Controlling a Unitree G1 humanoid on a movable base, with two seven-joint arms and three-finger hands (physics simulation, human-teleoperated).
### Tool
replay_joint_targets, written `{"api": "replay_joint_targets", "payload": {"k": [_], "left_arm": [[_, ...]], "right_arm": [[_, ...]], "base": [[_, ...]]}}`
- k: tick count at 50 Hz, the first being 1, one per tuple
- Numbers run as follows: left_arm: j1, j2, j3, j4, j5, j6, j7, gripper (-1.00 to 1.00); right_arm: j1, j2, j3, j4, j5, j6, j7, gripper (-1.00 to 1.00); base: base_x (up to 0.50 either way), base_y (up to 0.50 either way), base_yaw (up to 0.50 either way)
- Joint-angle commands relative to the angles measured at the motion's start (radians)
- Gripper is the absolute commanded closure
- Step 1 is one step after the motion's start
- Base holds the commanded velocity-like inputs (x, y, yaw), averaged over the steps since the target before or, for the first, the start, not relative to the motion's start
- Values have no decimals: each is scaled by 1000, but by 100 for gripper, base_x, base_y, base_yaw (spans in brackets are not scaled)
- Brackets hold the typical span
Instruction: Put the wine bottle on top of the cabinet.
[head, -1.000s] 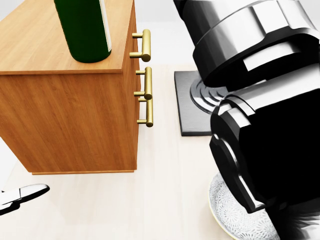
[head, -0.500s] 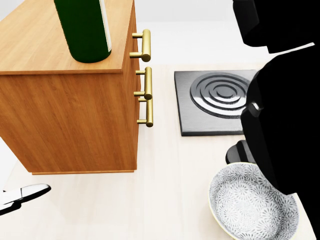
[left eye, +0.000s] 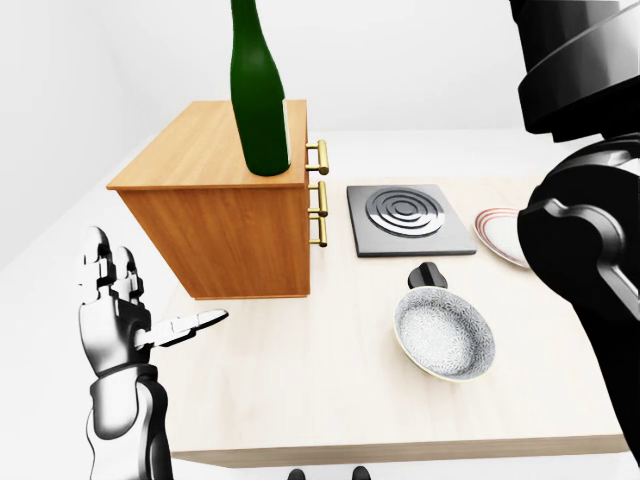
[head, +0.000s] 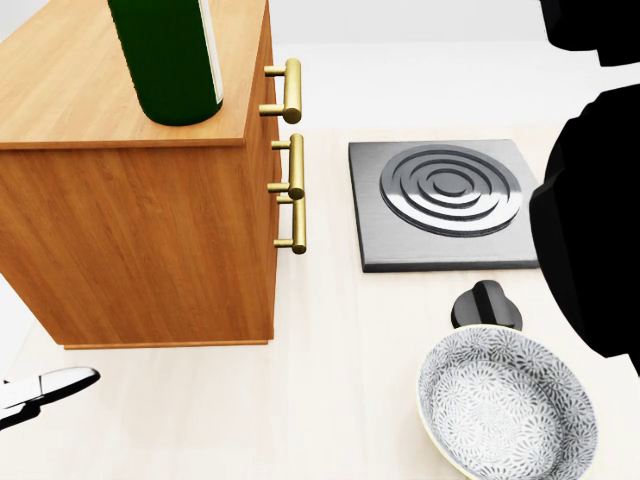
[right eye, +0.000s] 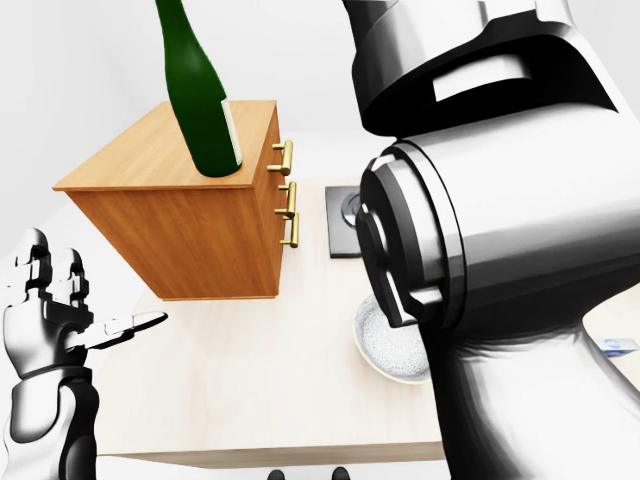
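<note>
wine bottle (left eye: 257, 100) upright on cabinet (left eye: 205, 215) top, upper left of left-eye view | left hand (left eye: 118, 315) lower left, fingers spread, empty | right arm (right eye: 500, 230) fills right side, its hand unseen, grip cannot be told | hotplate (left eye: 408, 218), patterned bowl (left eye: 443, 332), black knob (left eye: 427, 275), probably a plate (left eye: 503, 234) at right.

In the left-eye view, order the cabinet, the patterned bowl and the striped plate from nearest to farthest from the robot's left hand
1. cabinet: just up and right of the open left hand, at the view's left.
2. patterned bowl: lower right of centre.
3. striped plate: far right, partly behind the dark arm.
</note>
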Motion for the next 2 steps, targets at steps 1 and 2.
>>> {"api": "replay_joint_targets", "payload": {"k": [1, 2], "left_arm": [[-1, 0, 2, -3, -2, 0, -1, -100], [-1, 0, 2, -3, -2, 0, -1, -100]], "right_arm": [[0, -17, 0, -12, 23, 0, -5, -100], [0, -17, 0, -12, 24, 0, -5, -100]], "base": [[0, 0, 0], [0, 0, 0]]}}
